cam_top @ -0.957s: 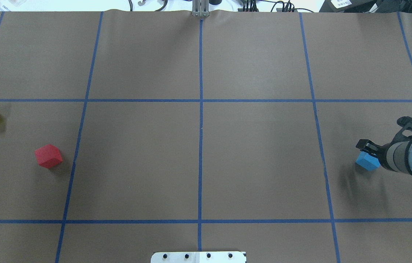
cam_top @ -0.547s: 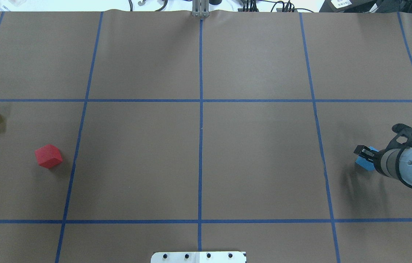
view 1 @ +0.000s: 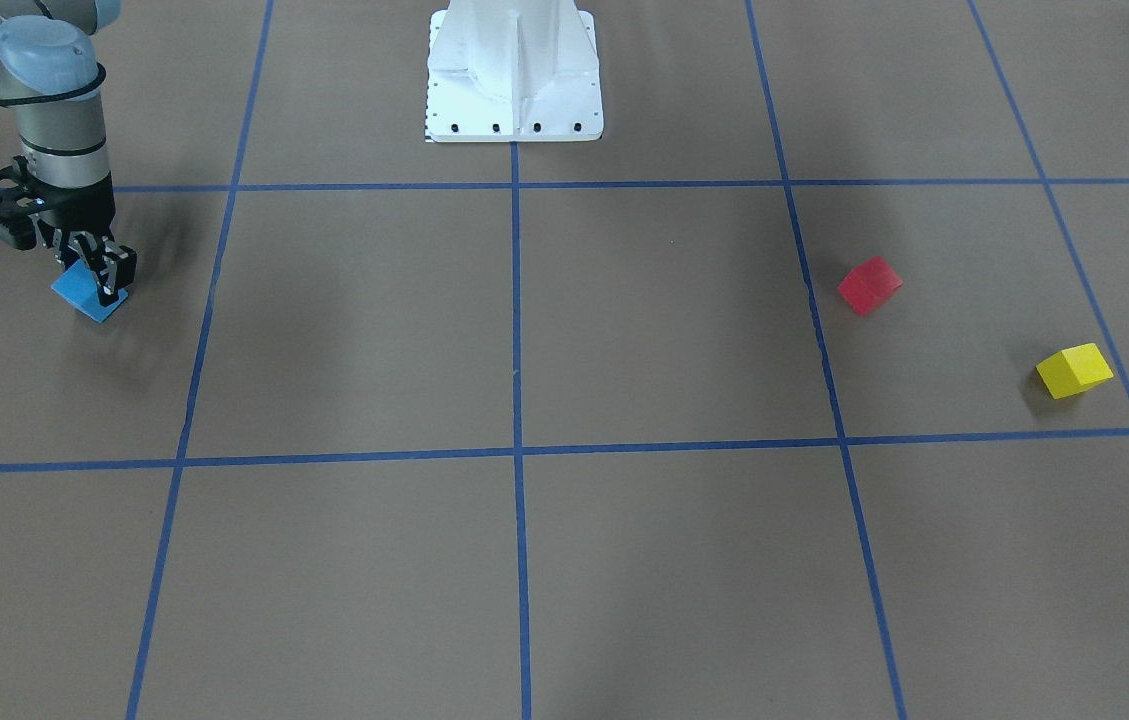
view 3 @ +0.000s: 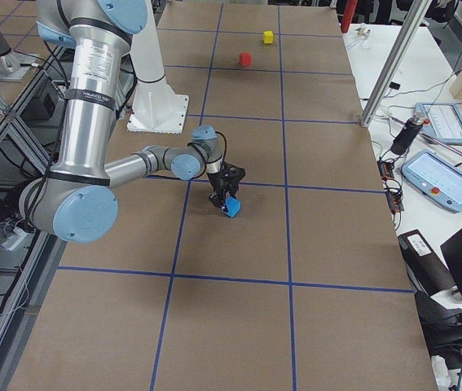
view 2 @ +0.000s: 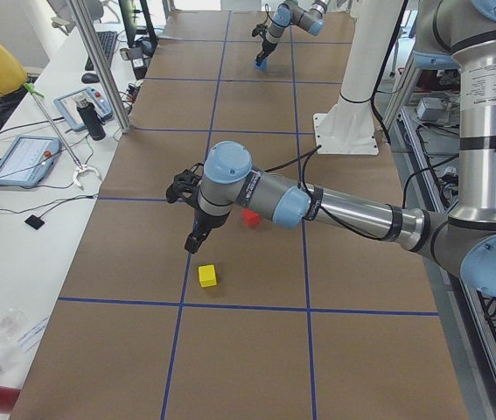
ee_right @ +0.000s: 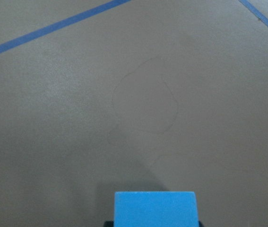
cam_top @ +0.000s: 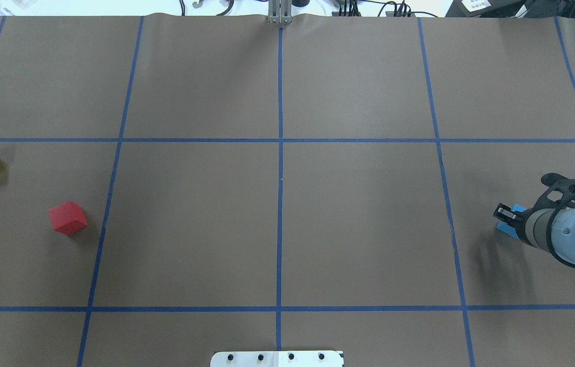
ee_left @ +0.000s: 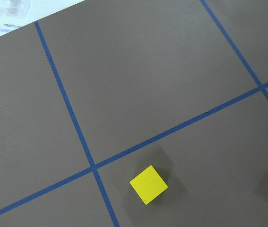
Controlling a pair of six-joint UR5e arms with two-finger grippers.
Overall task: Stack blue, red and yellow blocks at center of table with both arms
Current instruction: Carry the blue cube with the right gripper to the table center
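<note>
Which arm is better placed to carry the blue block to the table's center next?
Right. The right gripper is closed around the blue block at that end; the left gripper hovers near the yellow block at the far end.

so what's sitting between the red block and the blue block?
Nothing: only bare table crossed by blue tape lines separates the red block from the blue block. Both the front-facing and overhead views show it.

Beside a white bolted pedestal, the left arm and right arm are silver tubes with grey joints and light-blue caps. Black cables seemingly wrap both wrists.
</note>
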